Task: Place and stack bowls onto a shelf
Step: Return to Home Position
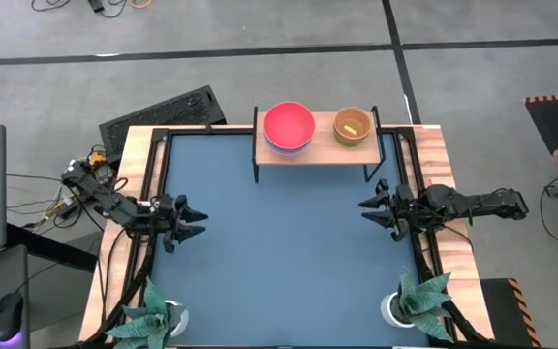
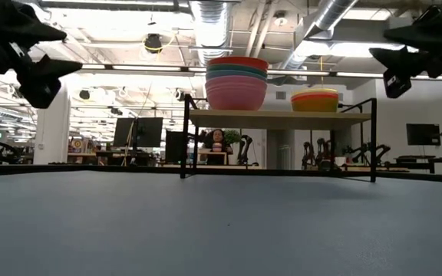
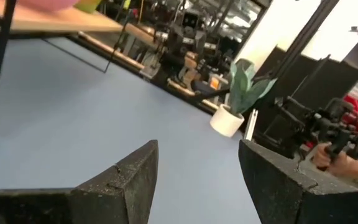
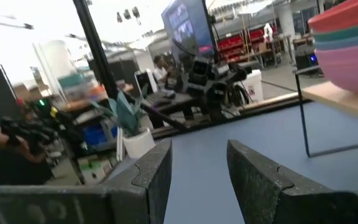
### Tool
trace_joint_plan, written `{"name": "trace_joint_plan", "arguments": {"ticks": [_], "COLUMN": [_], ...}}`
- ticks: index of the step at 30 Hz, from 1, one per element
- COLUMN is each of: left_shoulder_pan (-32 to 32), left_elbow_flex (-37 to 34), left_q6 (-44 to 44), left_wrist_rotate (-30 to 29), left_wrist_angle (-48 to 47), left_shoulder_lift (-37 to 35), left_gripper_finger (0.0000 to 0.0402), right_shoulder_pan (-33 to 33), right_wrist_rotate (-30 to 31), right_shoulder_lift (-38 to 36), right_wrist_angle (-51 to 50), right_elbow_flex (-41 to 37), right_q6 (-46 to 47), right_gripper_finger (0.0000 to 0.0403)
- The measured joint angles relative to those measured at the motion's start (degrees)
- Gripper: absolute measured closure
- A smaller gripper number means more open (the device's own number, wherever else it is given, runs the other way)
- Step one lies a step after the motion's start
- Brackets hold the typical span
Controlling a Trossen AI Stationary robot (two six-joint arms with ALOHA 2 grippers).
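Observation:
The shelf (image 1: 320,146) stands at the table's far edge on thin black legs. On its left end sits a stack of larger bowls (image 1: 289,126), red-pink on top, with green, blue and pink below (image 2: 236,83). On its right end sits a small stack of bowls (image 1: 352,126), orange over yellow (image 2: 315,100). My left gripper (image 1: 190,221) hovers open near the table's left edge. My right gripper (image 1: 376,211) hovers open near the right edge. Both are above the table and touch nothing.
Two white plant pots with green leaves stand at the near corners, left (image 1: 163,315) and right (image 1: 410,302). The blue table surface (image 1: 279,262) lies between the arms. A person (image 2: 218,142) sits far behind the shelf. A hand shows in the left wrist view (image 3: 347,163).

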Motion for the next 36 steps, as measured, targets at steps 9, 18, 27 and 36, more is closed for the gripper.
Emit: {"name": "trace_joint_plan", "arguments": {"ticks": [9,18,27,36], "left_shoulder_pan": [0.04,-0.02,-0.09,-0.09], "left_elbow_flex": [-0.11,-0.13,-0.17,-0.22], "left_q6": [1.14,2.62,1.25,1.18], "left_wrist_rotate": [2.36,1.00,1.15,1.02], "left_wrist_angle": [0.59,0.63,0.64,0.65], "left_shoulder_lift": [0.23,0.23,0.23,0.23], "left_gripper_finger": [0.0193,0.0193,0.0193,0.0193], "right_shoulder_pan": [-0.04,-0.02,0.00,-0.02], "right_wrist_rotate": [2.28,2.19,2.19,2.19], "right_shoulder_lift": [0.02,0.02,0.02,0.02], "right_wrist_angle": [-4.52,-7.58,-8.00,-8.06], "right_elbow_flex": [0.00,0.00,0.00,0.00], "right_q6": [-0.36,-0.36,-0.31,-0.26], "right_gripper_finger": [0.0223,0.0223,0.0223,0.0223]}}
